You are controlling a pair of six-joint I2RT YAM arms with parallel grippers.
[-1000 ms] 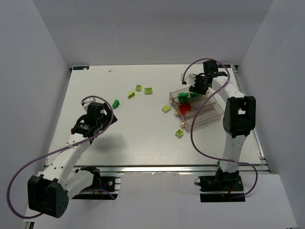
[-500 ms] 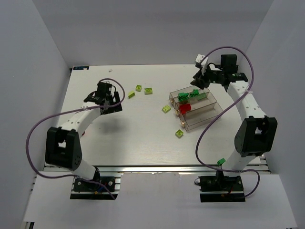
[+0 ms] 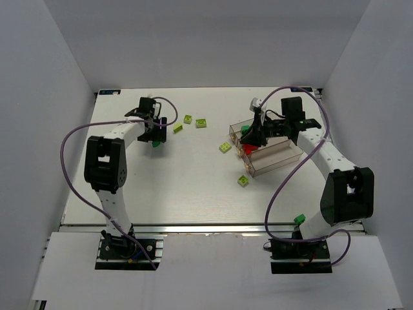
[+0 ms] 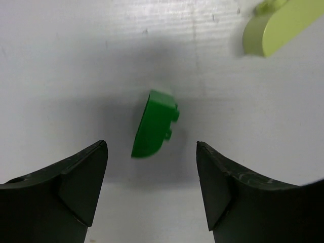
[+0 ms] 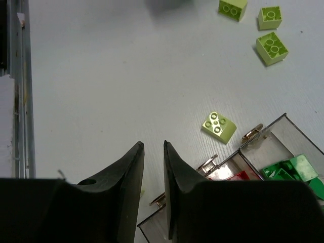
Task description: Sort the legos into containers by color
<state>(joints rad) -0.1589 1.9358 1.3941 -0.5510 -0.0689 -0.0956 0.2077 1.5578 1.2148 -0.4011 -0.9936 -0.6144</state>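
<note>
A dark green lego [image 4: 154,124] lies on the white table just ahead of and between my left gripper's [image 4: 152,147] open, empty jaws. In the top view that gripper [image 3: 157,131] is right over it [image 3: 155,144]. My right gripper [image 5: 153,144] is slightly open and empty over the left end of the clear containers [image 5: 283,124], as the top view [image 3: 248,137] also shows. The containers [image 3: 277,155] hold green legos [image 5: 291,169] and a red lego [image 3: 249,148]. Lime legos lie loose on the table [image 3: 224,147] [image 3: 242,181] [image 3: 201,123].
Three more lime legos [image 3: 188,119] [image 3: 177,128] lie just right of the left gripper; one shows in the left wrist view [image 4: 281,25]. A small green piece [image 3: 299,219] sits by the right arm's base. White walls close in the table on three sides.
My left arm has reached forward and come down over the dark green lego. My right gripper has moved from behind the containers to their left end.
</note>
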